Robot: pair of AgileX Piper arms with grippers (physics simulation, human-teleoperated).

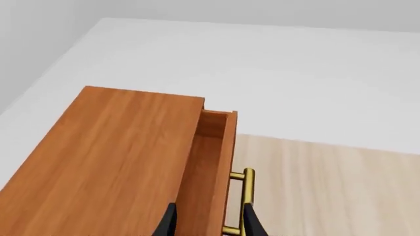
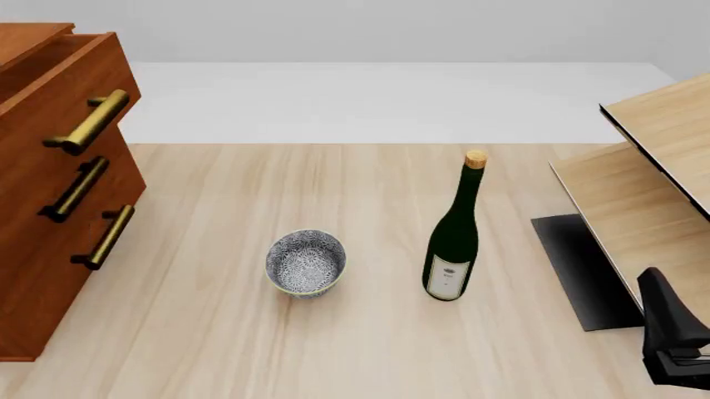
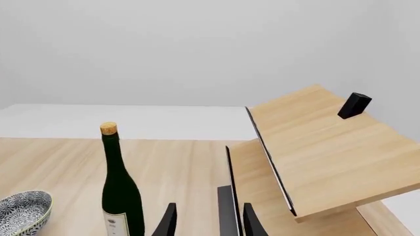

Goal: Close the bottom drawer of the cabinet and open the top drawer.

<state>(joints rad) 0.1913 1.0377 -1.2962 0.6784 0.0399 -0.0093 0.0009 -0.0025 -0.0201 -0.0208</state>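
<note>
The reddish-brown cabinet (image 2: 45, 274) stands at the table's left edge. Its top drawer (image 2: 66, 83) is pulled out a little, brass handle (image 2: 89, 120) forward of the two below. The bottom drawer (image 2: 56, 274) sits flush with the middle one. In the left wrist view I look down on the cabinet top (image 1: 111, 157) and into the narrow opening of the top drawer (image 1: 210, 162). My left gripper (image 1: 210, 228) is open, its fingers still above the drawer front and the handle (image 1: 247, 196). My right gripper (image 3: 208, 223) is open and holds nothing, low at the front right (image 2: 666, 324).
A dark green wine bottle (image 2: 453, 241) stands upright mid-table, with a patterned bowl (image 2: 305, 262) to its left. A pale-wood shelf unit (image 2: 654, 166) leans at the right over a dark panel (image 2: 577, 266). A small black block (image 3: 354, 104) sits on the shelf.
</note>
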